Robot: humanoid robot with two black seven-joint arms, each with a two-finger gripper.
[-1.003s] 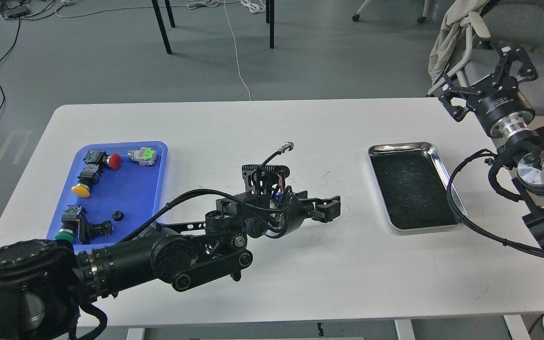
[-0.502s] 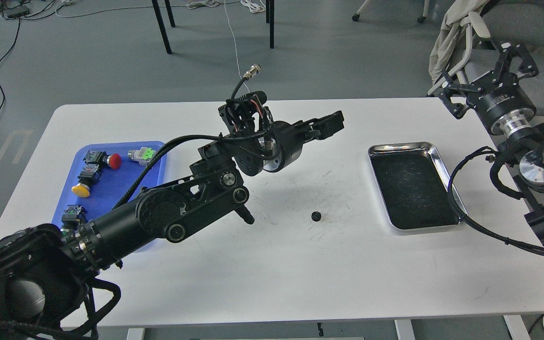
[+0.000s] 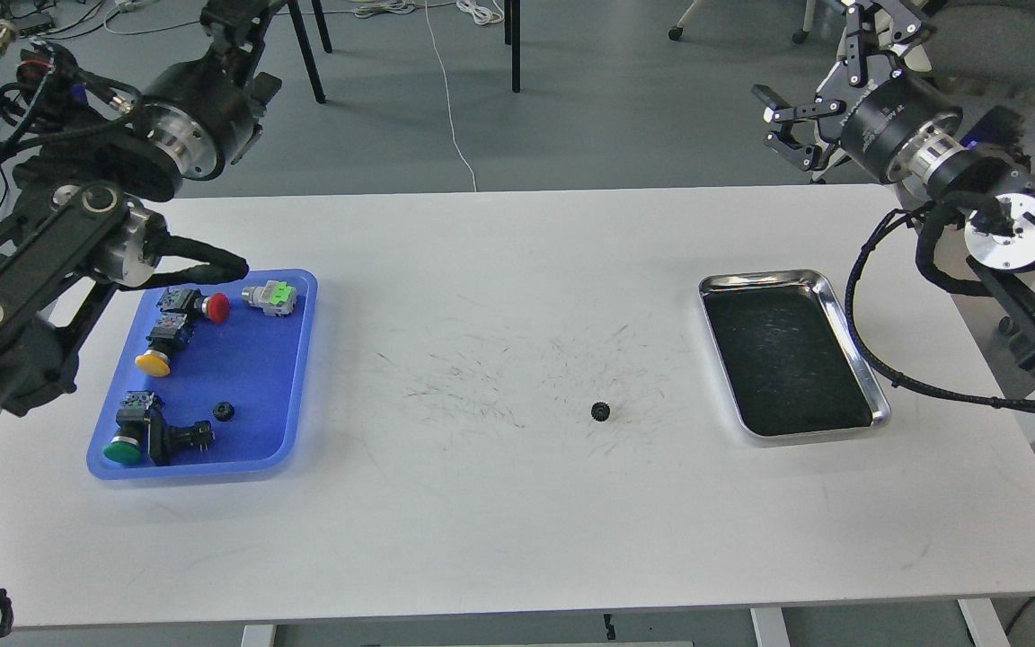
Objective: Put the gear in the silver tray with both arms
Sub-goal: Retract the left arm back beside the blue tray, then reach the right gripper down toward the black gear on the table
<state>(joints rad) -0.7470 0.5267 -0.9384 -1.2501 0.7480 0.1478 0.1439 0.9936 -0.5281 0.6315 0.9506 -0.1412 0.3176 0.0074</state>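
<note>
On the white desk (image 3: 517, 521) the silver tray (image 3: 877, 395) lies empty, so you're at the handover step: your right hand (image 3: 827, 85), spread, must drop onto the gear (image 3: 600, 412) (left of tray); left hand (image 3: 234, 18) — can't tell.

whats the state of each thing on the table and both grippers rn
gear: loose on the table, outside the tray
silver tray: nothing in it
blue tray: holds push buttons and a second small gear
right gripper: open, raised
left gripper: raised, cannot tell
</note>
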